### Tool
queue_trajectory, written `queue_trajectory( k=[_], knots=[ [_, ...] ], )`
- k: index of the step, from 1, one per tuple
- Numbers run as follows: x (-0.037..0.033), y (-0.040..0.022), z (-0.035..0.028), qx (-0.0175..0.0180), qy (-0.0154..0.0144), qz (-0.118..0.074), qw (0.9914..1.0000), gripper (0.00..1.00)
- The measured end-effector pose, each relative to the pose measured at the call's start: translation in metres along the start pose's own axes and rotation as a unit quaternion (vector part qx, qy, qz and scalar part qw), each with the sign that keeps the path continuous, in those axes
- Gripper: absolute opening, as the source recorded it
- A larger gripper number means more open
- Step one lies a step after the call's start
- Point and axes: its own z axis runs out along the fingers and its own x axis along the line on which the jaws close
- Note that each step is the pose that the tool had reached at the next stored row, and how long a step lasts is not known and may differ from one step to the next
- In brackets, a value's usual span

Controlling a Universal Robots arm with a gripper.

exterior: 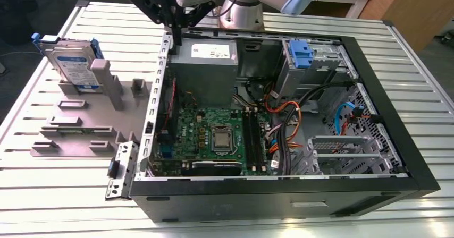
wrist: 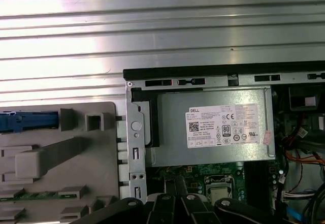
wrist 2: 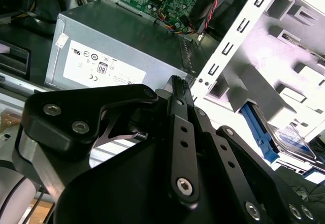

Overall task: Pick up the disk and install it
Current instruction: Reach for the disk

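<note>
disk (exterior: 73, 65) | upright in grey holder (exterior: 85, 122) | open case (exterior: 284, 187) holds power supply (exterior: 206, 70)

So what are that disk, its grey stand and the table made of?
The disk: silvery metal casing, paper-like white-and-blue label, blue rails that look plastic. The grey stand: matte and uniform, probably plastic. The table: ribbed bare metal, likely aluminium, given its bright reflections.
</note>
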Motion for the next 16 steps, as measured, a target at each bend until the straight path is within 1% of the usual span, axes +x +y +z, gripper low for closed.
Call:
queue_trajectory(
  k=[16],
  knots=[
    [0.0024, -0.0003, 0.0032, 0.0001, 0.0010, 0.000, 1.00000, 0.11]
  ],
)
